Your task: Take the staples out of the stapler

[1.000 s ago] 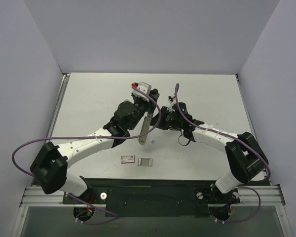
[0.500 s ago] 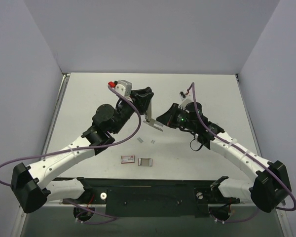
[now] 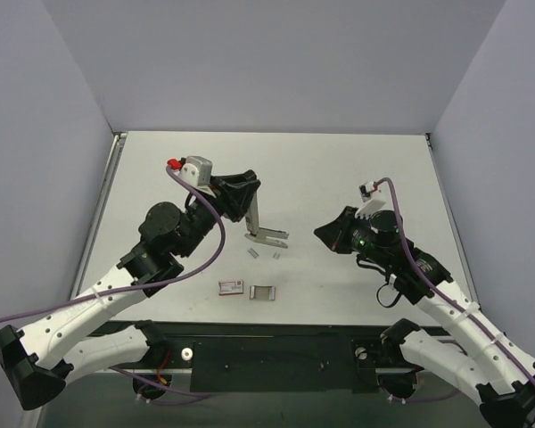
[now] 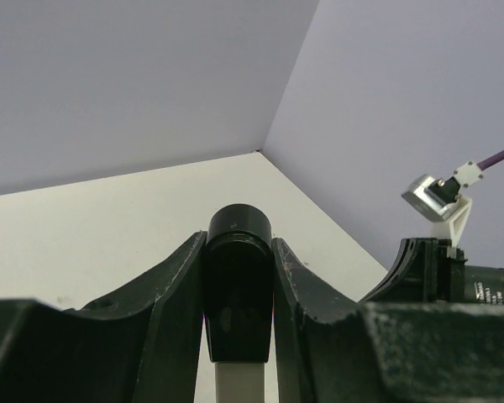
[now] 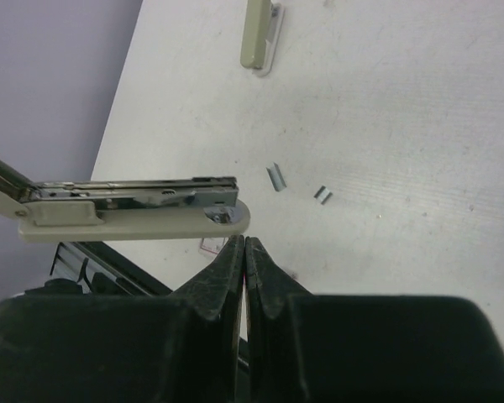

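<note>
Well inside table edges, stapler in left gripper, right gripper apart

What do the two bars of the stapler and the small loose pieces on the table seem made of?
Stapler's shell bar: likely plastic, matt, pale grey-green with a black end. Inner bar: metal, glossy, with silver glints. Loose pieces: probably metal staples, thin, grey, bent.

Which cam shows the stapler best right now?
Right wrist: the stapler is close, hinged open, metal bar clear. Top external shows it small, in the left gripper. Left wrist shows only one end.
</note>
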Robot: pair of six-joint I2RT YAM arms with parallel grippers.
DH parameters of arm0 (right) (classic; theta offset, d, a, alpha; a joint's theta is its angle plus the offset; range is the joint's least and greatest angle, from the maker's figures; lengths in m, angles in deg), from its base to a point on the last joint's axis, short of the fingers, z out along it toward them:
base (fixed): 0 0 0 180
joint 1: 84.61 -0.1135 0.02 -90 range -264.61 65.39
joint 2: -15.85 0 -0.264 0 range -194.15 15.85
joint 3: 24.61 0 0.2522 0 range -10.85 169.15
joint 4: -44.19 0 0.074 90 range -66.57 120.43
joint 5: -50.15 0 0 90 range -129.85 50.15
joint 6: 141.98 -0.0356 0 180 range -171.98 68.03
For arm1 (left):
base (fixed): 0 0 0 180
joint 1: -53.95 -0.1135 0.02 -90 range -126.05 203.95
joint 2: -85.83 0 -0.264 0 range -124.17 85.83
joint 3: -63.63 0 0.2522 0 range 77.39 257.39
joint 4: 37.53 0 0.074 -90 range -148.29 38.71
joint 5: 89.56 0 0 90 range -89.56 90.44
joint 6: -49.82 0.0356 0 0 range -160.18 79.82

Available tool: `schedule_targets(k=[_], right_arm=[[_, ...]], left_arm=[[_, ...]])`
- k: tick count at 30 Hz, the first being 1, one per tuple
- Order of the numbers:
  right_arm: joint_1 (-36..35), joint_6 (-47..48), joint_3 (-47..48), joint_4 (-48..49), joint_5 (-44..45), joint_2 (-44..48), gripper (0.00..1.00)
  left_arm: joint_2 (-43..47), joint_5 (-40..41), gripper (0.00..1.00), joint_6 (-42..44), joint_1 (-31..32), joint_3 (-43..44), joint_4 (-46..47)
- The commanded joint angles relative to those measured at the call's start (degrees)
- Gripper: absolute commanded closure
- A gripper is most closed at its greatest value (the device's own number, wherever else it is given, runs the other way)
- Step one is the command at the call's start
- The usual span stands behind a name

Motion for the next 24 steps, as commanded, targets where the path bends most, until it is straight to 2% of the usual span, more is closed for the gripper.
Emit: schedule_targets(k=[1,7,13,24], right_arm=[[-1.04,-0.32,-4.89,-3.02,-3.21,2.26,1.00],[-6.49,-3.83,-8.59,-1.45,-5.42,3.06,1.00],[-15.36,-7.09,-10.00,3.39,-3.41,1.48,1.00],[-21.00,-8.58,-8.68,5.42,4.93,-4.24,1.00]], left_arm=[[4.21,1.98,1.00,-4.64,-0.02,0.32,2.51],[6.59,4.79,1.00,-11.66,-0.02,-2.14,0.84],[7.29,7.42,1.00,-18.35,-0.02,-3.73,-0.65],[9.14,9.89,1.00,-25.12,-0.02,-5.75,-1.88]])
